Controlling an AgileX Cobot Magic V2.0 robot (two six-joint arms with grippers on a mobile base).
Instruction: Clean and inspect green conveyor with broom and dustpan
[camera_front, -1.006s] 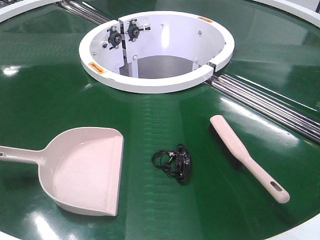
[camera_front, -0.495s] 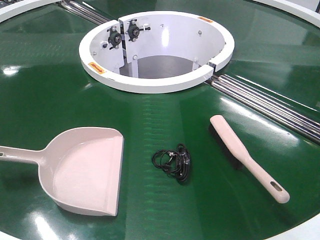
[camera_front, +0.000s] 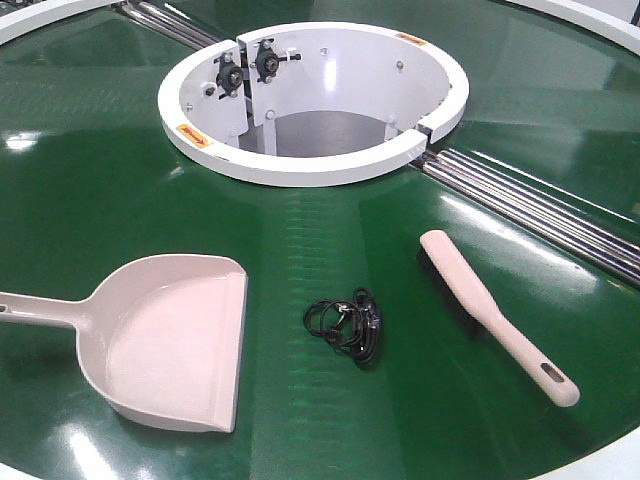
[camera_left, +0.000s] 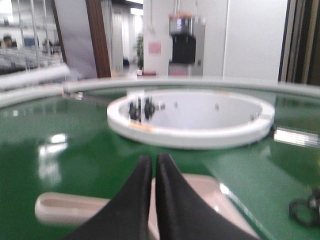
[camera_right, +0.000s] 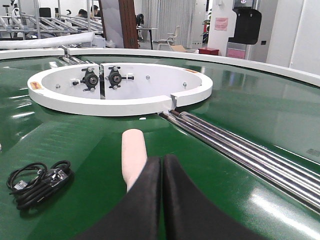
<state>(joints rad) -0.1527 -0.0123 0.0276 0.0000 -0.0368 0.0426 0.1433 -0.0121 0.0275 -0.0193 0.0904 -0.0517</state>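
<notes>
while the dustpan (camera_front: 170, 345) and broom (camera_front: 480, 300) lie on the green conveyor (camera_front: 90, 200), your left gripper (camera_left: 153, 160) and right gripper (camera_right: 162, 159) are both closed tight, gripping nothing.

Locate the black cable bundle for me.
In the front view the black cable bundle lies on the green conveyor, between the dustpan on the left and the broom on the right.

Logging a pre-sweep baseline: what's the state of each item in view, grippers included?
dustpan: flat on the green conveyor, empty, unheld
broom: lying on the conveyor, unheld
black cable bundle: tangled, between dustpan and broom, outside the pan
left gripper: shut, empty, over the dustpan handle
right gripper: shut, empty, over the broom
</notes>
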